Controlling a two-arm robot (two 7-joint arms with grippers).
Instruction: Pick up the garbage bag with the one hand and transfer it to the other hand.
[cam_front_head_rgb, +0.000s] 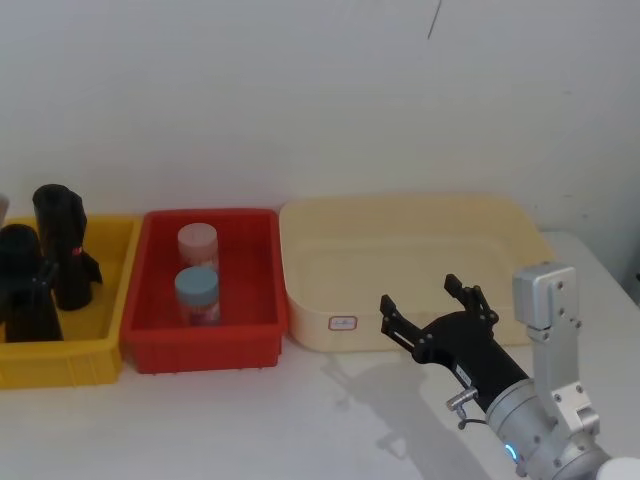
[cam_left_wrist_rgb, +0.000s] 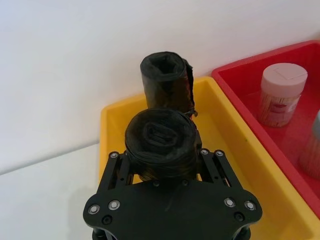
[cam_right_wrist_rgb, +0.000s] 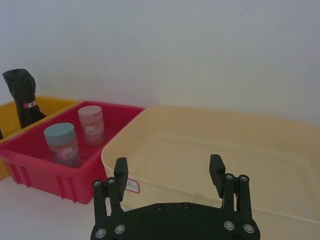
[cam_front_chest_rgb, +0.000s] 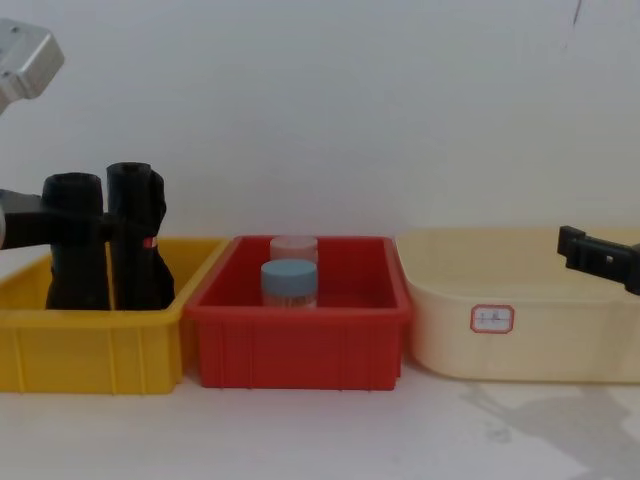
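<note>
Between your left fingers (cam_left_wrist_rgb: 121, 167), closed against its sides, the garbage bag (cam_left_wrist_rgb: 159, 147) stands in the yellow bin (cam_left_wrist_rgb: 225, 125). Expect a light, soft, slick plastic roll that dents, so grip it mid-height and firmly. Your right fingers (cam_right_wrist_rgb: 121, 170) hang spread, the cream tub (cam_right_wrist_rgb: 210, 135) just beyond them.

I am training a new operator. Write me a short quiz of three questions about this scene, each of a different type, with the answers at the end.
1. True or false: the right gripper is open, empty, and beside the cream bin.
2. Fill in: the red bin holds ___ jars.
3. The garbage bag gripped by the left gripper is in: A the red bin; B the yellow bin; C the cream bin.
Key: 1 true; 2 two; 3 B.
</note>
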